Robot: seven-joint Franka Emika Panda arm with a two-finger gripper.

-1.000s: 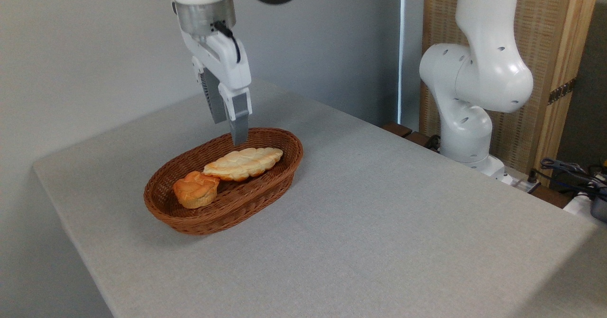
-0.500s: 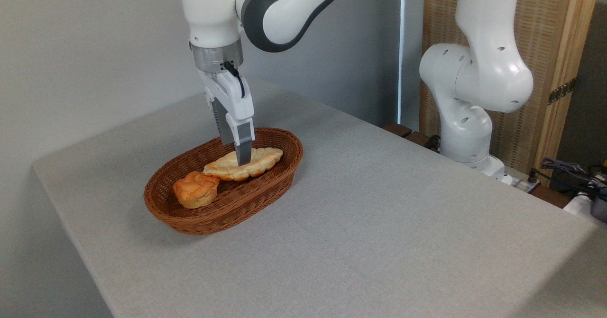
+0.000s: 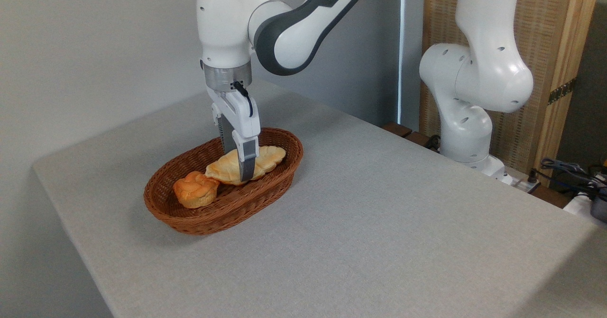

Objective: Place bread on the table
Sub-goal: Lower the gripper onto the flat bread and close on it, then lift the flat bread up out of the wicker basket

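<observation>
The claw (image 3: 239, 168) reaches down into the basket (image 3: 189, 221), its two fingers set on either side of the bread (image 3: 265, 159) across the loaf's middle, the near finger (image 3: 247, 166) crossing the loaf's front edge. Whether the fingers are pressing the loaf or merely flanking it cannot be told from this angle. Earlier the fingertip sat on top of the loaf; before that the claw hung above the basket's far rim. It has since dropped lower, and the arm's white and grey elbow (image 3: 284, 33) has come down into view at 12 o'clock from the basket. The bread has shifted slightly, its right tip now nearer the rim at 2 o'clock. It lies in the basket's far half, its left end overlapping the bun (image 3: 194, 190), which sits at 8 o'clock from the loaf and has not moved. The basket stands on the table (image 3: 379, 223), left of centre.
</observation>
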